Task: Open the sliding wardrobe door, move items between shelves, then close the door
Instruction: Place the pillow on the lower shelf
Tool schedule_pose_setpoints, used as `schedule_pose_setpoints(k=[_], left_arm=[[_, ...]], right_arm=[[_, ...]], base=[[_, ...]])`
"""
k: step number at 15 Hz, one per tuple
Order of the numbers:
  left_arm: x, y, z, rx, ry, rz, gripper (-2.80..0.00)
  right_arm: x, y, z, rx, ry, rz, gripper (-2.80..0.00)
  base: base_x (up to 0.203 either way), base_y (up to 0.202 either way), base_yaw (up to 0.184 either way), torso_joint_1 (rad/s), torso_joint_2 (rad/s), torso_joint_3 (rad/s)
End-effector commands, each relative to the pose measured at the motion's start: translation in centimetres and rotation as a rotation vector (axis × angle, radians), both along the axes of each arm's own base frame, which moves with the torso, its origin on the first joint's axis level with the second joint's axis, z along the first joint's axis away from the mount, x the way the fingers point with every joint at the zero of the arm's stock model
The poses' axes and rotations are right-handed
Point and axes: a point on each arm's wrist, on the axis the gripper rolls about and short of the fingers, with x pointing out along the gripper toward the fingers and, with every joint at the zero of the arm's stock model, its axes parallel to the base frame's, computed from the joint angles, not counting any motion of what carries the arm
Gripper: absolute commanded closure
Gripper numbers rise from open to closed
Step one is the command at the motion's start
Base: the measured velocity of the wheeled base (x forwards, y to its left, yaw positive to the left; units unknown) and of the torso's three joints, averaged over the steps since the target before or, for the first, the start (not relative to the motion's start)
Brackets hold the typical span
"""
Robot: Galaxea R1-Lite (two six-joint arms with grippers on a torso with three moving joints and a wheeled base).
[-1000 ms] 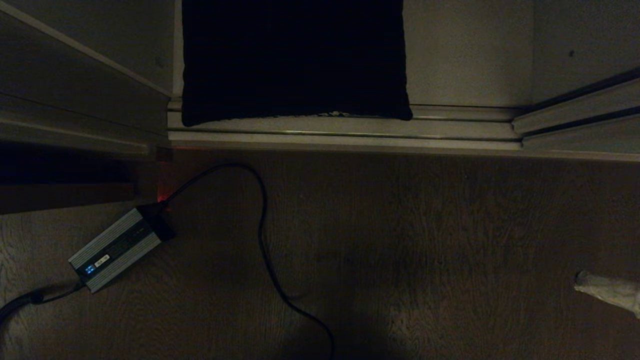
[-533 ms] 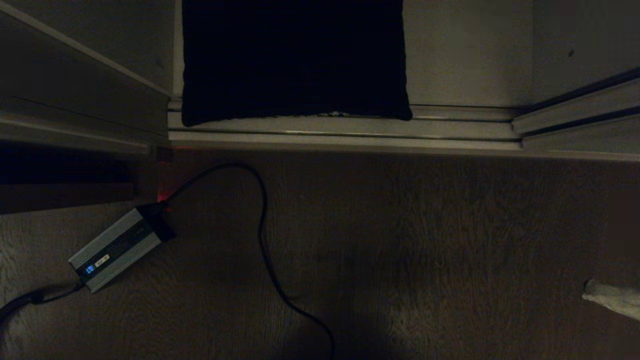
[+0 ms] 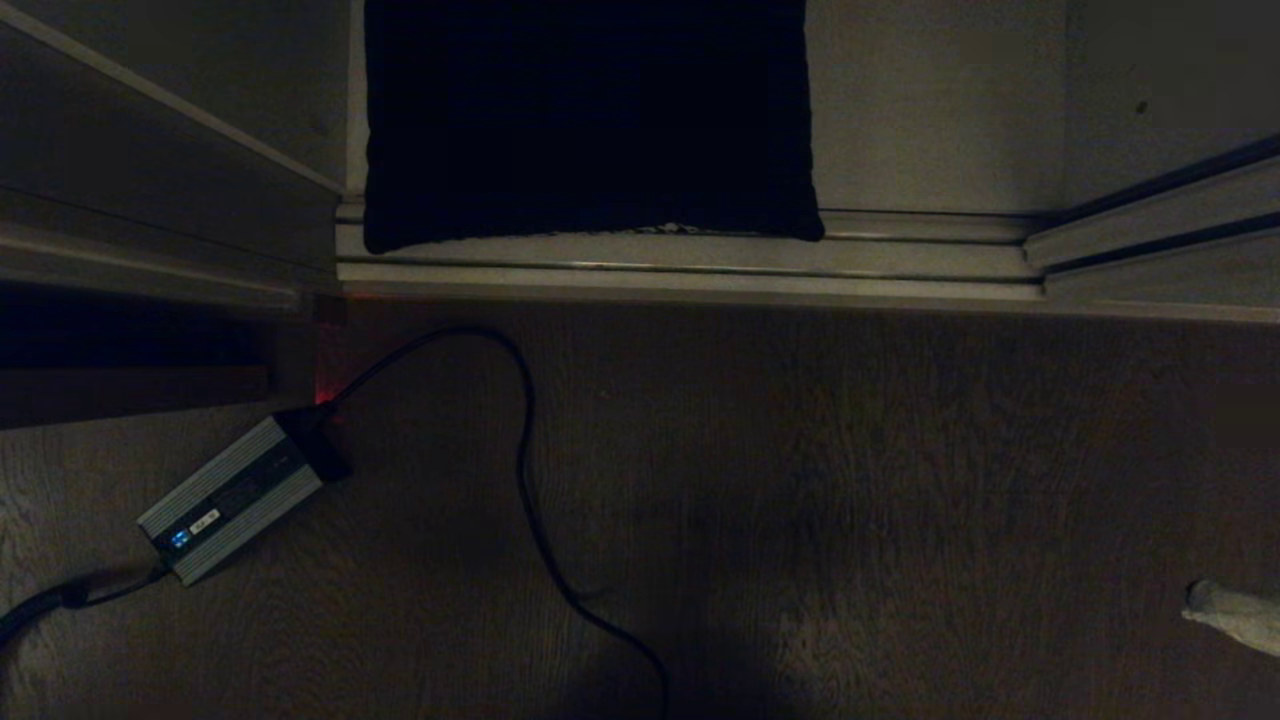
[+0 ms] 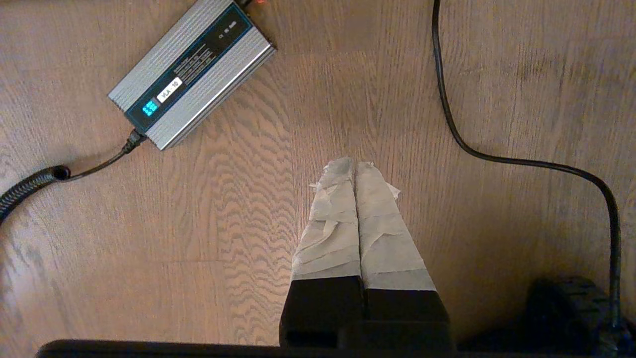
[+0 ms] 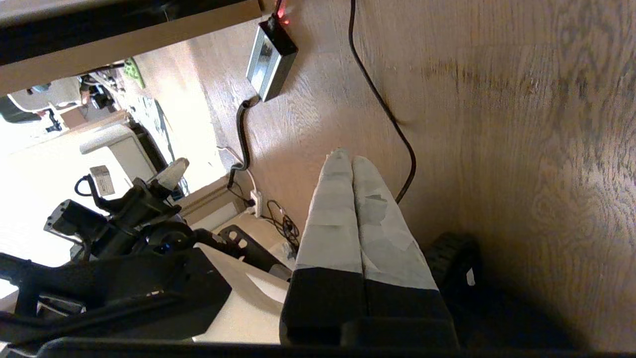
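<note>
A square cushion (image 3: 590, 115) with its plain black side up lies on the lowest off-white shelf (image 3: 930, 120) inside the wardrobe, its near edge over the floor track. The opening in front of it is uncovered. The sliding wardrobe door (image 3: 1165, 235), a pale panel with slim frames, stands at the right of the opening. My right gripper (image 3: 1200, 598) (image 5: 346, 155) is shut and empty, low over the wood floor at the right edge of the head view. My left gripper (image 4: 354, 161) is shut and empty too, pointing down at the floor, outside the head view.
A grey power brick (image 3: 235, 497) (image 4: 191, 74) lies on the floor at the left, its black cable (image 3: 525, 480) looping across the middle. The ribbed metal floor track (image 3: 690, 268) runs along the wardrobe front. Pale side panelling (image 3: 130, 395) stands at the left.
The right gripper's taped tip has drawn back toward the right edge of the head view and a little lower. The cushion, door and power brick have not moved.
</note>
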Motion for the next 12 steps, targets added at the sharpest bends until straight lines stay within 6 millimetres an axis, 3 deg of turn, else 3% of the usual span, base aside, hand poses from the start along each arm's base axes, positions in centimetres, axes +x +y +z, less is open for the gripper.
schedule_pose_setpoints(k=[1,7,12], left_arm=[[0.0,0.0,-0.1,0.000,0.005,0.000,0.00],[0.0,0.0,-0.1,0.000,0.005,0.000,0.00],[0.0,0.0,-0.1,0.000,0.005,0.000,0.00]], right_arm=[[-0.1,0.0,-0.3,0.002,0.006,0.007,0.00],[-1.5,-0.4,-3.1,-0.042,0.002,0.004,0.00],[-2.6,-0.8,-2.4,-0.146,-0.070,-0.095,0.00]], base=[[0.000,0.000,0.000,0.000,0.00,0.000],[0.000,0.000,0.000,0.000,0.00,0.000],[0.000,0.000,0.000,0.000,0.00,0.000]])
